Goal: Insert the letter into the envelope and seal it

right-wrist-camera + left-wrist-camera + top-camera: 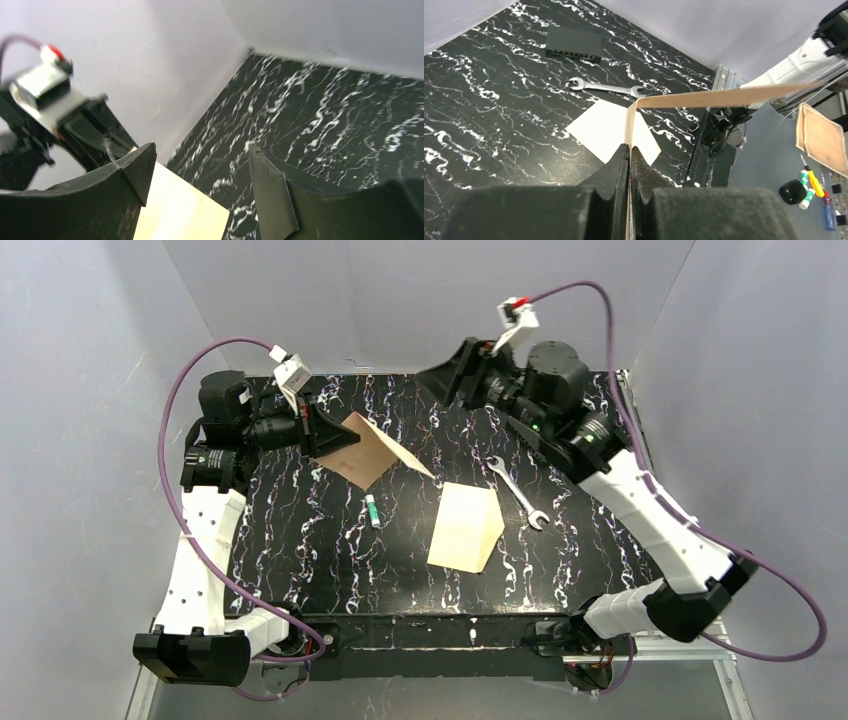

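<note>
Aloft, left tool (628, 149) pinches thin tan letter (380, 452); right tool (200, 152) gapes, empty.

Left arm (205, 540), right arm (650, 525): white shells, black joints, black bases. Purple cable (232, 339) looping off each. Left hand (629, 150), right hand (200, 170): matte black wedge fingers. White wrist bracket (515, 325), red tab.

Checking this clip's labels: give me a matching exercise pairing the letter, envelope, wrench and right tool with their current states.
Things:
1 letter
2 envelope
3 wrench
4 right tool

States:
A open, holding nothing
B white, lying flat
C tan, pinched in the left tool
D silver metal, lying beside the envelope

Pairs: 1-C; 2-B; 3-D; 4-A
</note>
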You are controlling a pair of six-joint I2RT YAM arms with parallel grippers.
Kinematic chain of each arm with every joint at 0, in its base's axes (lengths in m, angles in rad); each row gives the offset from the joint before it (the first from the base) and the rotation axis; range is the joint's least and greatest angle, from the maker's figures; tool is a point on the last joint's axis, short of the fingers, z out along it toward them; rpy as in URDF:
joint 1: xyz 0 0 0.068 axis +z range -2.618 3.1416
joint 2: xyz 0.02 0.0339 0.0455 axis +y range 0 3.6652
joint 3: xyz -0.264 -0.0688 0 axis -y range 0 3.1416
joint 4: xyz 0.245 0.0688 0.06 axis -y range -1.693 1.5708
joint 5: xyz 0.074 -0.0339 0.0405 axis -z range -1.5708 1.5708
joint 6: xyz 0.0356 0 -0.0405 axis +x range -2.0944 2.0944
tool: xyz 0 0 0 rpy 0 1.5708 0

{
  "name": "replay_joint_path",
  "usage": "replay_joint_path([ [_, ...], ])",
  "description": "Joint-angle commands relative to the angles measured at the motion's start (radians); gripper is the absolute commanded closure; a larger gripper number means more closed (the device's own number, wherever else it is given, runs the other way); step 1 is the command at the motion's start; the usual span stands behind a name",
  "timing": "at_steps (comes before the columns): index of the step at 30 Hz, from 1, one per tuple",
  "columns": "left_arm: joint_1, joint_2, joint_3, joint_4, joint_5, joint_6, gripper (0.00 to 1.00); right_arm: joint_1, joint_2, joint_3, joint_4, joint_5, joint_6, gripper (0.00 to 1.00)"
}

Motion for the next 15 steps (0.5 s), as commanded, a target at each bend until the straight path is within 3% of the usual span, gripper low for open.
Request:
replay_joint_path([
  [1,0.006,-0.023,0.002,0.086,0.099,-0.082,1.0,0.004,0.087,0.041,-0.015,-0.351,-0.185,0.22],
  [4,0.006,-0.018,0.008,0.095,0.14,-0.099,1.0,0.005,0.11,0.034,-0.024,-0.521,-0.263,0.19],
  [15,0.005,-0.019,0.019,0.123,0.288,-0.151,1.0,0.008,0.135,0.03,0.03,-0.821,-0.291,0.2],
])
